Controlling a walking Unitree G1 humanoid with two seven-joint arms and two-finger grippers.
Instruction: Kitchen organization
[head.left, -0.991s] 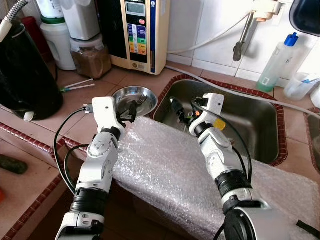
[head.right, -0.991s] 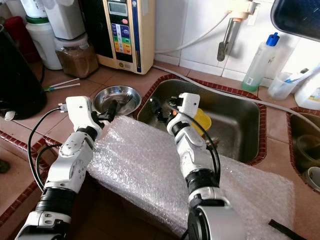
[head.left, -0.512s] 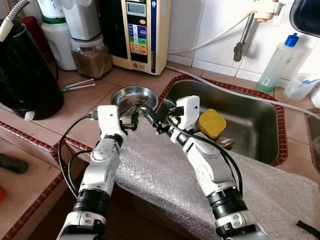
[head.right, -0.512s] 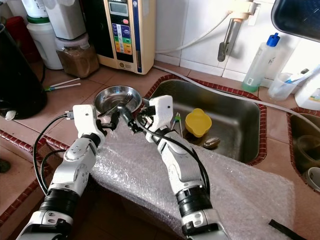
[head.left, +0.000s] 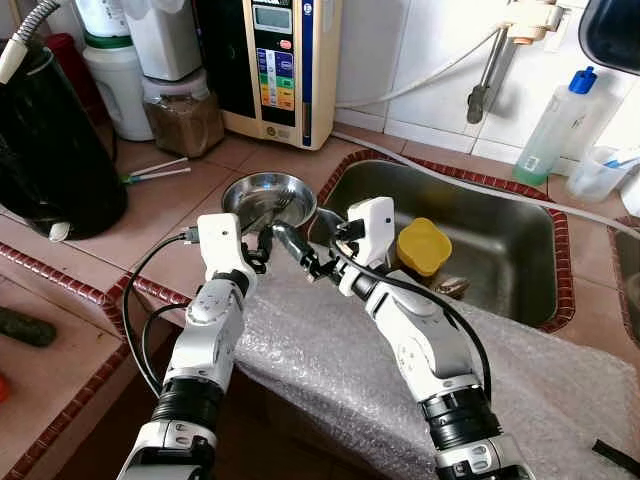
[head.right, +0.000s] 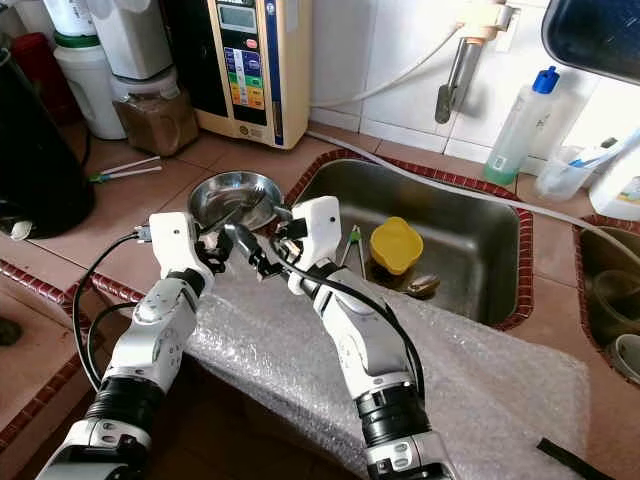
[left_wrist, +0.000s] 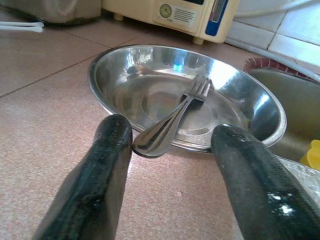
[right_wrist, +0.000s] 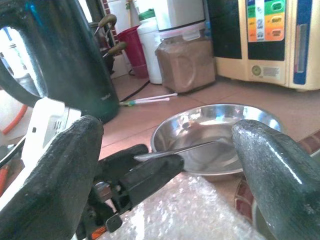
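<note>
1. In the left eye view, a steel bowl (head.left: 268, 197) was seen on the tiled counter (head.left: 160, 215), just beside the sink (head.left: 480, 250); a fork (head.left: 262, 213) was laid in it, its handle over the rim.
2. In the right eye view, the left gripper (head.right: 222, 246) and the right gripper (head.right: 250, 250) were placed close together before the bowl, above bubble wrap (head.right: 300, 350).
3. In the left wrist view, the fingers (left_wrist: 102, 175) were spread wide, and the fork handle was seen between them, not gripped.
4. In the right wrist view, the fingers (right_wrist: 60, 165) were also opened wide, and nothing was held.
</note>
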